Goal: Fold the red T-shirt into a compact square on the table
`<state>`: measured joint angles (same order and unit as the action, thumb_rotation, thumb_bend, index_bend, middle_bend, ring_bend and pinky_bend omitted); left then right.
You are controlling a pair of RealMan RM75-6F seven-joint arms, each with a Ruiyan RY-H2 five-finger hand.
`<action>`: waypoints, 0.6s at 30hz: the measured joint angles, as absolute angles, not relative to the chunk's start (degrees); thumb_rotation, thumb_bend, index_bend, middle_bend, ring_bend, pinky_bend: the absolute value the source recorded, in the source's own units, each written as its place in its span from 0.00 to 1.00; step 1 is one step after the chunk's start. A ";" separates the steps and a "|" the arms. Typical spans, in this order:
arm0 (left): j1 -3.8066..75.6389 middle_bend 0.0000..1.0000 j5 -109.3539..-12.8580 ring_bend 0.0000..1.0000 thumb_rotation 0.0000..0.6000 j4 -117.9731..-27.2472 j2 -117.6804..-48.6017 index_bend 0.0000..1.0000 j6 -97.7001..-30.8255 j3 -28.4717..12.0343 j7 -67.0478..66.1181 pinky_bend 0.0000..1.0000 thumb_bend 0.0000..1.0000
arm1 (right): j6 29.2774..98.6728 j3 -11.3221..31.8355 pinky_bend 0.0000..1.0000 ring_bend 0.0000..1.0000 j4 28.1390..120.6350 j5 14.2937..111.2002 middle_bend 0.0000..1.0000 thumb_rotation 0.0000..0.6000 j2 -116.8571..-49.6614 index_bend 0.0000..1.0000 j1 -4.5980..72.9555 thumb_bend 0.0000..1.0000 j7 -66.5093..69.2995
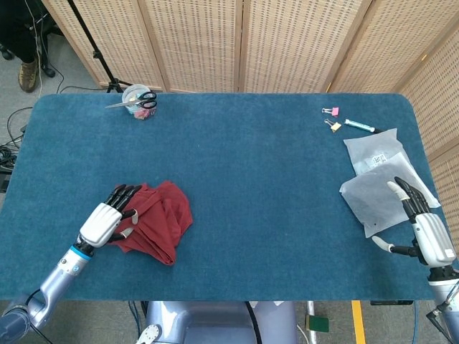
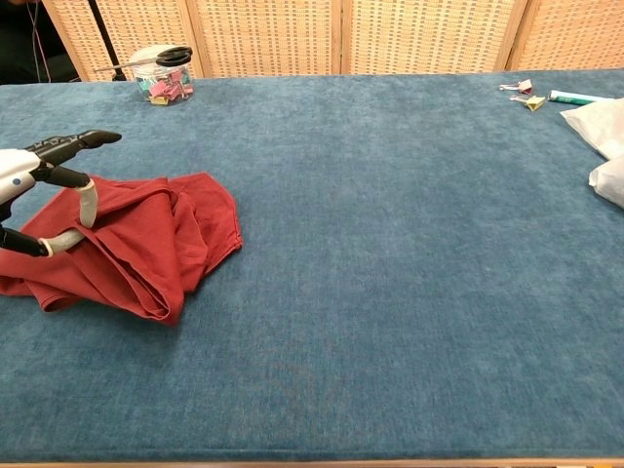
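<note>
The red T-shirt [image 1: 162,217] [image 2: 146,244] lies crumpled in a loose heap on the blue table [image 1: 258,172], near the front left. My left hand [image 1: 106,219] [image 2: 44,180] hovers over the shirt's left side with its thumb and a bent finger closing on a fold of the cloth. My right hand [image 1: 423,228] is far off at the table's right edge, with its fingers extended over a white bag and nothing held. The chest view does not show the right hand.
A clear jar of clips with scissors on top [image 1: 138,100] [image 2: 163,70] stands at the back left. Binder clips [image 1: 331,118] [image 2: 522,93] and a pen [image 1: 358,126] lie at the back right. Two white plastic bags [image 1: 379,153] [image 1: 373,197] lie along the right side.
</note>
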<state>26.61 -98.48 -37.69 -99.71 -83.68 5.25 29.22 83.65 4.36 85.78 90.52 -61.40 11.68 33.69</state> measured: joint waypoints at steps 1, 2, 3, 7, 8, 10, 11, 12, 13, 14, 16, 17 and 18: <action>26.74 0.00 -98.60 0.00 1.00 -37.68 -99.68 0.69 -83.94 5.19 28.95 0.00 0.56 | 83.66 4.36 0.00 0.00 85.80 90.50 0.00 1.00 -61.40 0.00 11.68 0.00 33.66; 26.89 0.00 -98.72 0.00 1.00 -37.71 -99.65 0.69 -84.18 5.13 28.68 0.00 0.56 | 83.65 4.39 0.00 0.00 85.82 90.46 0.00 1.00 -61.41 0.00 11.68 0.00 33.63; 27.08 0.00 -98.88 0.00 1.00 -37.78 -99.59 0.69 -84.44 5.07 28.30 0.00 0.56 | 83.65 4.41 0.00 0.00 85.83 90.43 0.00 1.00 -61.41 0.00 11.68 0.00 33.63; 28.24 0.00 -99.72 0.00 1.00 -38.20 -99.27 0.69 -85.10 4.88 26.06 0.00 0.56 | 83.66 4.45 0.00 0.00 85.83 90.33 0.00 1.00 -61.36 0.00 11.65 0.00 33.83; 28.65 0.00 -99.98 0.00 1.00 -38.46 -99.14 0.69 -85.23 4.80 25.29 0.00 0.56 | 83.66 4.47 0.00 0.00 85.80 90.30 0.00 1.00 -61.32 0.00 11.65 0.00 33.93; 29.70 0.00 -100.54 0.00 1.00 -39.28 -98.80 0.69 -85.45 4.60 23.44 0.00 0.56 | 83.65 4.49 0.00 0.00 85.78 90.27 0.00 1.00 -61.29 0.00 11.65 0.00 34.03; 30.14 0.00 -100.75 0.00 1.00 -39.68 -98.64 0.69 -85.51 4.51 22.71 0.00 0.56 | 83.63 4.51 0.00 0.00 85.76 90.24 0.00 1.00 -61.27 0.00 11.65 0.00 34.12; 30.74 0.00 -101.03 0.00 1.00 -40.21 -98.45 0.69 -85.54 4.37 21.77 0.00 0.56 | 83.62 4.53 0.00 0.00 85.73 90.19 0.00 1.00 -61.25 0.00 11.65 0.00 34.22; 31.26 0.00 -101.26 0.00 1.00 -40.58 -98.32 0.69 -85.52 4.26 21.01 0.00 0.56 | 83.59 4.55 0.00 0.00 85.69 90.12 0.00 1.00 -61.24 0.00 11.65 0.00 34.31; 31.78 0.00 -101.47 0.00 1.00 -40.97 -98.19 0.69 -85.45 4.15 20.22 0.00 0.56 | 83.56 4.58 0.00 0.00 85.65 90.08 0.00 1.00 -61.21 0.00 11.66 0.00 34.39; 32.90 0.00 -101.94 0.00 1.00 -41.87 -97.90 0.69 -85.20 3.92 18.41 0.00 0.56 | 83.52 4.61 0.00 0.00 85.62 90.02 0.00 1.00 -61.19 0.00 11.67 0.00 34.51; 33.39 0.00 -102.15 0.00 1.00 -42.24 -97.81 0.69 -85.05 3.83 17.65 0.00 0.56 | 83.48 4.63 0.00 0.00 85.58 89.96 0.00 1.00 -61.16 0.00 11.68 0.00 34.60; 34.03 0.00 -102.38 0.00 1.00 -42.78 -97.69 0.69 -84.75 3.72 16.66 0.00 0.56 | 83.44 4.65 0.00 0.00 85.55 89.94 0.00 1.00 -61.16 0.00 11.70 0.00 34.65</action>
<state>34.03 -102.38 -42.78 -97.69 -84.75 3.72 16.66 83.44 4.65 85.55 89.94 -61.16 11.70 34.65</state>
